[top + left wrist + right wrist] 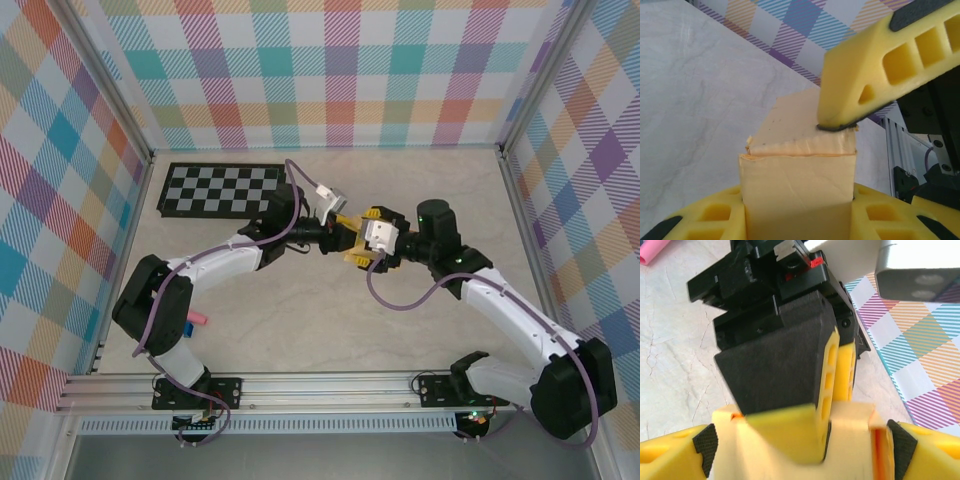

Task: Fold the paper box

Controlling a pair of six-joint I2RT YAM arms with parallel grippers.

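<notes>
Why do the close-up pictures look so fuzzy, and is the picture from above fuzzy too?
Left wrist view: the paper box sits right against the lens, so its near face is soft but the patterned wall behind is fairly clear. Right wrist view: the pink piece in the corner is a blur. Top external view: sharp and evenly lit, checkerboard squares crisp, shadows faint.
</notes>
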